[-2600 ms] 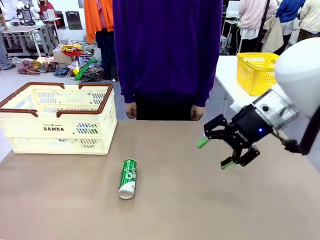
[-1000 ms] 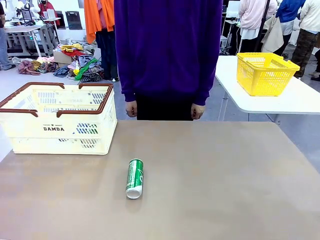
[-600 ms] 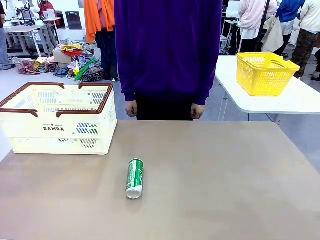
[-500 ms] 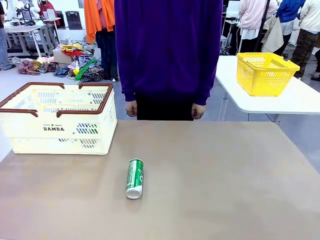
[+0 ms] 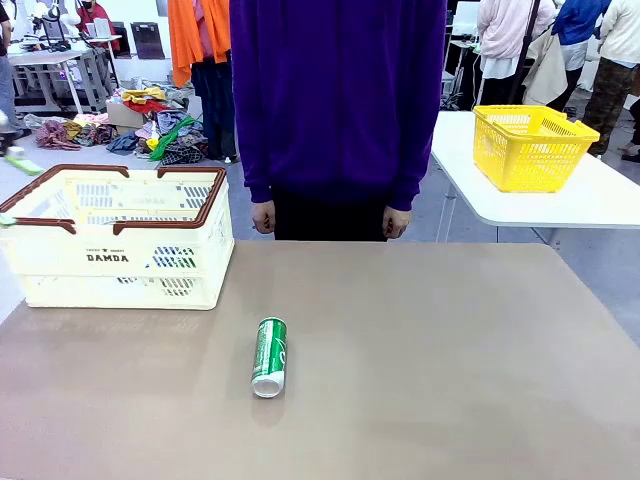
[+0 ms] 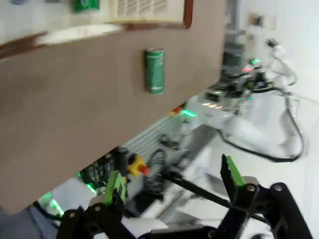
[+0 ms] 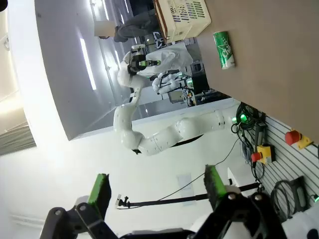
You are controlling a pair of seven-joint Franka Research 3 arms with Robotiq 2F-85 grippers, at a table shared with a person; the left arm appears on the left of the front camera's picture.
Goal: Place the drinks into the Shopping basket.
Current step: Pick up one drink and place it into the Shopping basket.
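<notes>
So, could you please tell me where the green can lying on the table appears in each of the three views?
Front view: the green can lies on its side left of centre, nearer the camera than the Shopping basket.
Left wrist view: upper middle, just below the basket's rim.
Right wrist view: upper right, below the basket.
Shared landmark: the cream basket with its reddish-brown rim, always close to the can.

Person [image 5: 337, 100]: deep purple long-sleeved top, dark trousers below the hem. Left gripper [image 6: 172, 181]: black linkage fingers, round pivot bolts, bright green pads. Right gripper [image 7: 157, 189]: same black build, green pads. Left arm [image 7: 149, 134]: glossy white, rounded segments.
</notes>
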